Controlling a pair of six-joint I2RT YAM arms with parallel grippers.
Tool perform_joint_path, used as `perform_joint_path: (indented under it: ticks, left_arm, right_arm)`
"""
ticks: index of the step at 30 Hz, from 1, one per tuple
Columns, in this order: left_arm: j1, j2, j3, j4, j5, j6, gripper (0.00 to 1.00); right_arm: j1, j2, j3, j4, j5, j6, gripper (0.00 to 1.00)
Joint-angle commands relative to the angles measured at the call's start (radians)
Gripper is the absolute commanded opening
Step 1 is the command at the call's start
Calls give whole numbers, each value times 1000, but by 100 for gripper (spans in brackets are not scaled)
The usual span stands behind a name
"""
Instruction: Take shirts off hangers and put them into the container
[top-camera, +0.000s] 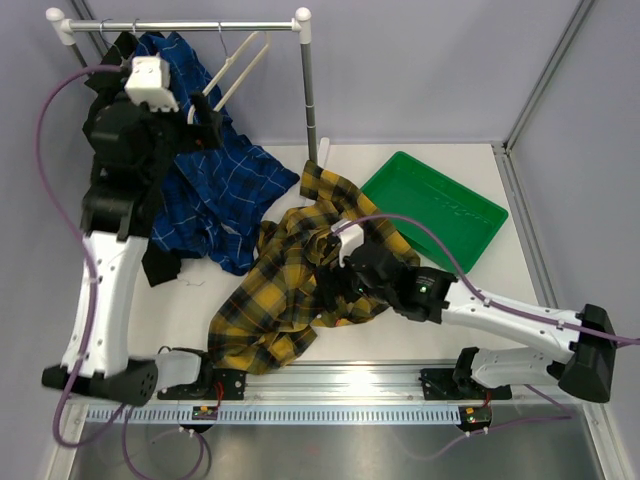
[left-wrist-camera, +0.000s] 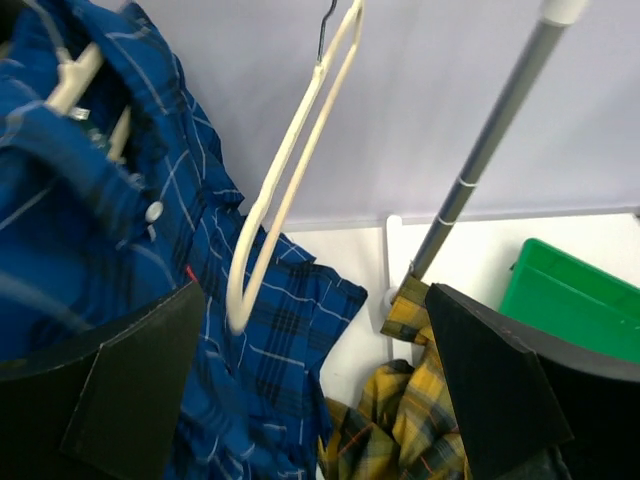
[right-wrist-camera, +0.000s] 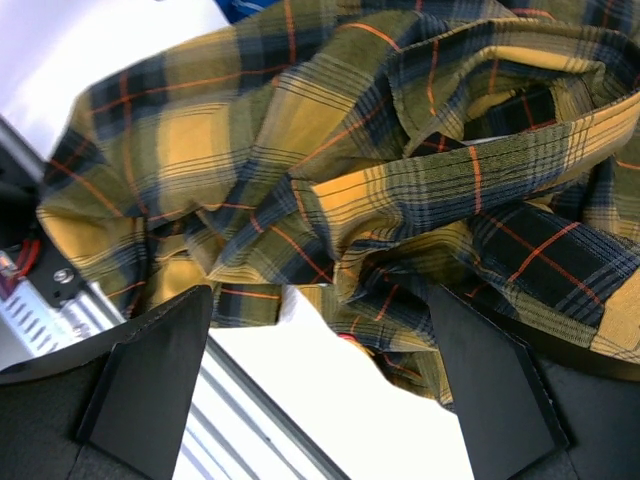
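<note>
Our right gripper (right-wrist-camera: 318, 300), jaws wide and empty, hangs just over the yellow plaid shirt (right-wrist-camera: 300, 150). The container (top-camera: 430, 200) lies to its far right. Our left gripper (left-wrist-camera: 315, 300) gapes empty too.

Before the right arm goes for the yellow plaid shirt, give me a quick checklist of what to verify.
1. The right gripper open above the yellow plaid shirt: ok.
2. That shirt off any hanger, lying on the table: ok.
3. The green tray has room: ok.
4. The left gripper open, holding nothing: ok.
5. The blue check shirt off its hanger: not ok, a white hanger sits in its collar.
6. The right fingers touching fabric: cannot tell.
</note>
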Motion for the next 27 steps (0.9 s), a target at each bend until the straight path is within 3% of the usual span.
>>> perform_joint_path:
  ticks: [1, 6, 15, 24, 27]
  left_arm:
    - [5, -128, -53, -53, 12, -19, 99]
    - [4, -387, -286, -114, -82, -13, 99]
    - [-2, -830, -765, -88, -31, -71, 99]
    - [-18, -937, -980, -10, 13, -135, 99]
    - [-21, -943, -1040, 34, 50, -140, 99]
  right_arm:
    - [10, 74, 64, -13, 82, -1, 100]
    - [11, 185, 126, -27, 181, 120, 100]
    - [11, 441, 208, -20, 271, 266, 99]
    - [8, 645, 282, -11, 308, 306, 99]
    - [1, 697, 307, -17, 294, 302, 90]
